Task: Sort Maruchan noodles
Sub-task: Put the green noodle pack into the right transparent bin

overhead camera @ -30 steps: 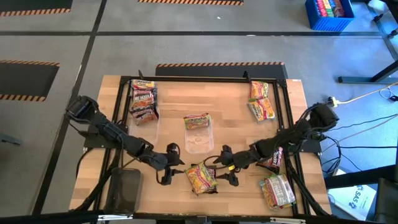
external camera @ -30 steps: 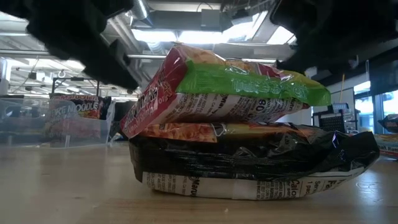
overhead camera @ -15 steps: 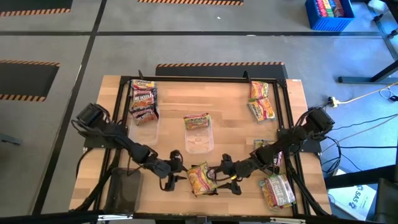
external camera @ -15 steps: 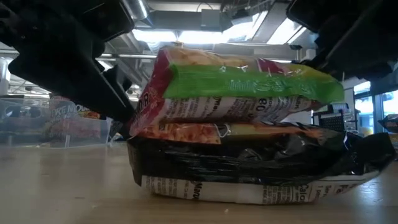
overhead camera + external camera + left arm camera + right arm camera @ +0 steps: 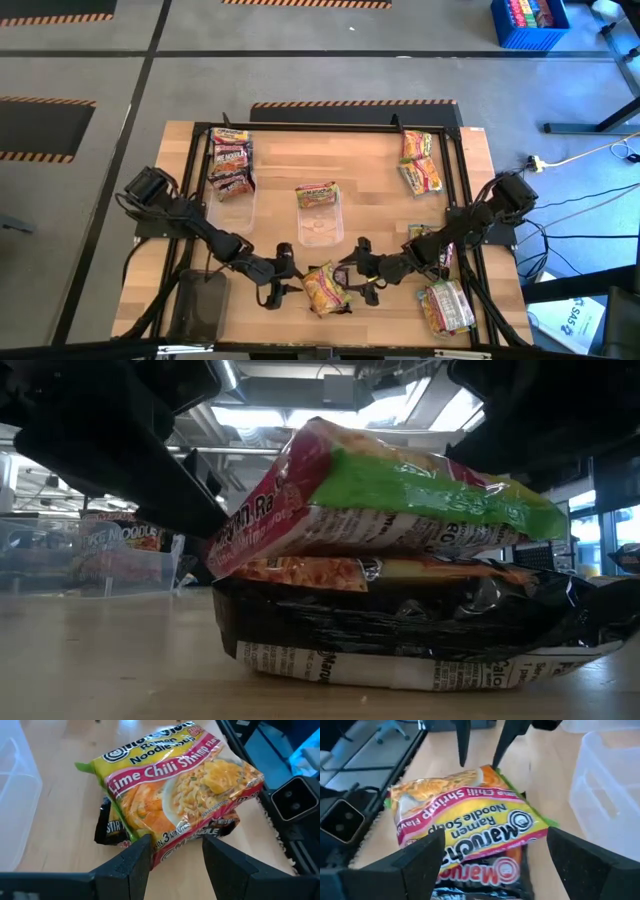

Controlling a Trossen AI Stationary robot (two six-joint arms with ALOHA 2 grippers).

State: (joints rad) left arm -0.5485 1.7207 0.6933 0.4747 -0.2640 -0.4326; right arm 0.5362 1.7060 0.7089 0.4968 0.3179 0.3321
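At the front of the surface (image 5: 270,160), both grippers have closed in on the noodle pile (image 5: 325,288) — left gripper (image 5: 172,851) part open and right gripper (image 5: 492,852) spread wide, top packet (image 5: 390,500) now tipped.

Bright ceiling lights (image 5: 300,415) wash out the low view. Near packets (image 5: 400,590) sharp, background soft. Pincers silhouetted dark, blurry.

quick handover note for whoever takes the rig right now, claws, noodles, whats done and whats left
Left claw open, at one end of the Lime Chili Shrimp packet.
Right claw open, at its opposite end.
That packet tops a stack at the table's near edge, over a black one.
Done: packets in the left tray, one in the middle tray.
Left: this stack, loose packets on the right.
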